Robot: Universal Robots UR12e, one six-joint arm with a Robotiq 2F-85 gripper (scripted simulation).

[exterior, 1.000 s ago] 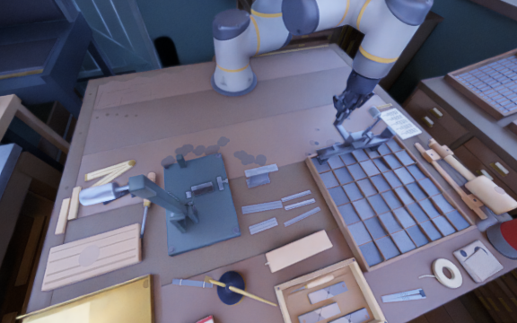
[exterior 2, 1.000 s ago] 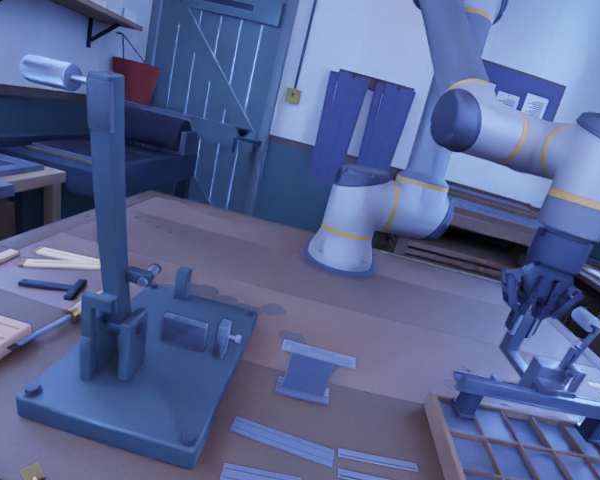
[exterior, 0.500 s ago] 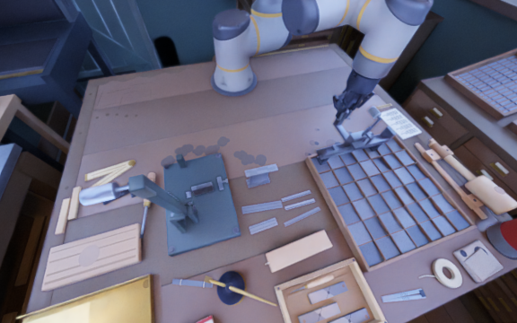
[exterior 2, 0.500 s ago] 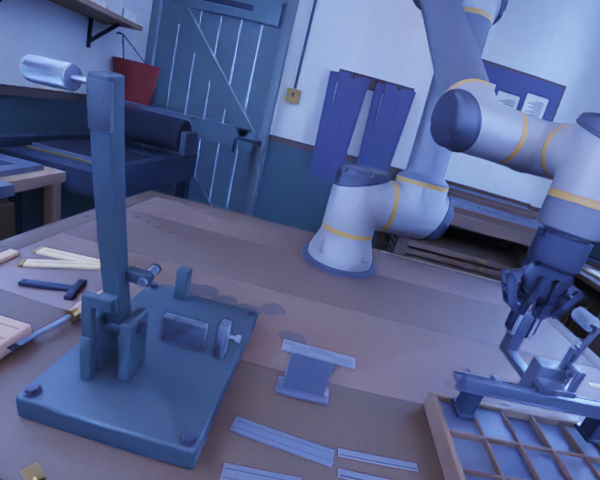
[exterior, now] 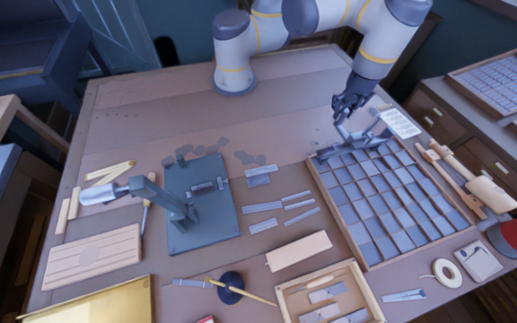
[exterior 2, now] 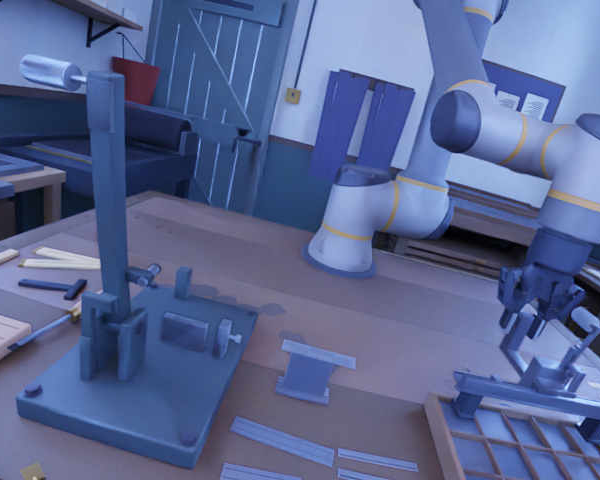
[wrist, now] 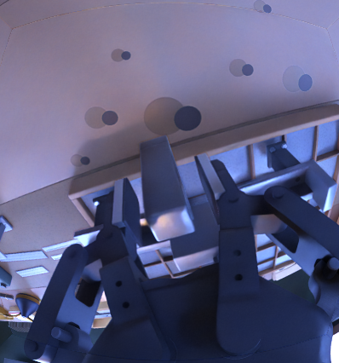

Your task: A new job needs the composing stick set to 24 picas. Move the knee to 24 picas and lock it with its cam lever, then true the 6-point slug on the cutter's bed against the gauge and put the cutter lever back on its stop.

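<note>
At the far right of the bench the composing stick (exterior: 352,142) (exterior 2: 535,390) rests across the far edge of the type case. Its knee (exterior 2: 546,373) sits mid-stick, with an upright tab (wrist: 165,191) (exterior 2: 515,336) rising from it. The cam lever (exterior: 375,117) (exterior 2: 585,323) slants up on the right. My gripper (exterior: 343,114) (exterior 2: 535,315) (wrist: 175,204) is open around the top of the upright tab and holds nothing. At bench centre-left the slug cutter (exterior: 200,202) (exterior 2: 135,372) has a slug (exterior: 202,189) (exterior 2: 184,331) on its bed beside the gauge (exterior 2: 223,338). The cutter lever (exterior: 133,190) (exterior 2: 106,206) stands raised.
The type case (exterior: 386,197) lies under the stick. Loose slugs (exterior: 281,208) and a small stand (exterior: 260,175) (exterior 2: 311,372) lie between the cutter and the case. A mallet and wooden tools (exterior: 465,184) sit right of the case. The arm's base (exterior: 234,67) stands at the back of the bench.
</note>
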